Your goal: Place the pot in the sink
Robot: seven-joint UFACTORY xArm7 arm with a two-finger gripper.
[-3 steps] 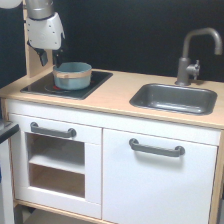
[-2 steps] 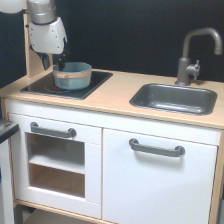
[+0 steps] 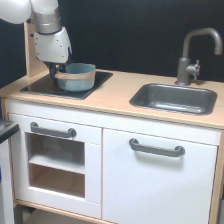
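Grasp step in hand: gripper (image 3: 58, 73) is reaching down at the pot (image 3: 76, 76), which is sitting on the black hob (image 3: 100, 78); finger opening hidden, cannot tell. Next calls for closing on the tan rim, lifting, crossing the wood worktop (image 3: 112, 92) to the grey metal sink (image 3: 174, 98)

A single exterior camera views the toy kitchen from the front, slightly above countertop height and angled a little downward, so the light wood countertop (image 3: 112, 97) shows as a shallow band across the middle of the frame. It sits fairly near: the white cabinet doors (image 3: 155, 175) fill the lower half, cropped at the bottom and right edges. The dark back wall (image 3: 130, 35) fills the top.
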